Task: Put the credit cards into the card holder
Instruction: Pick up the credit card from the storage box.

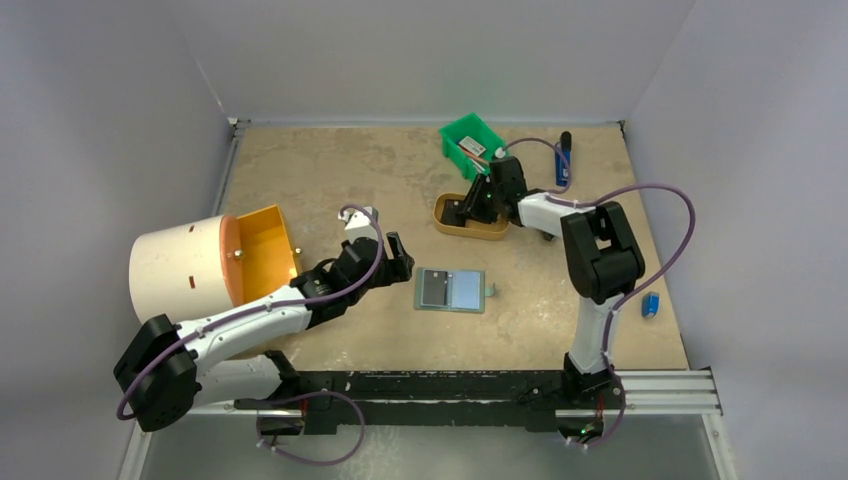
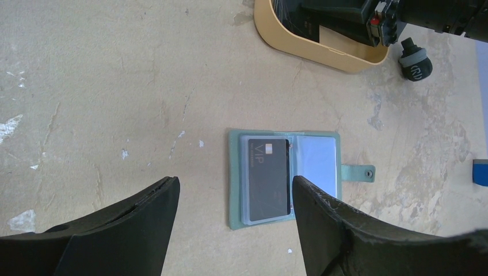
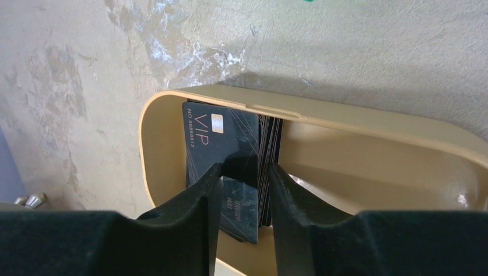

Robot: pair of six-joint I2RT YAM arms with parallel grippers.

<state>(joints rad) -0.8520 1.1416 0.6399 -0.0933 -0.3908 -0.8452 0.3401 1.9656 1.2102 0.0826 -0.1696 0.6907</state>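
Fetching a card is in hand: the right claw (image 3: 244, 169) straddles the credit cards (image 3: 218, 135) in the tan tray (image 3: 374, 123), though whether it grips cannot be told. The left claw (image 2: 236, 181) hangs released beside the open card holder (image 2: 319, 161) on the desk (image 1: 340, 180); next likely calls for lifting one card clear

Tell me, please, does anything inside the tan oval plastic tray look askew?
Yes. In the tan oval plastic tray, the thin black cards stand on edge, and the front black VIP card leans away from them, tilted.
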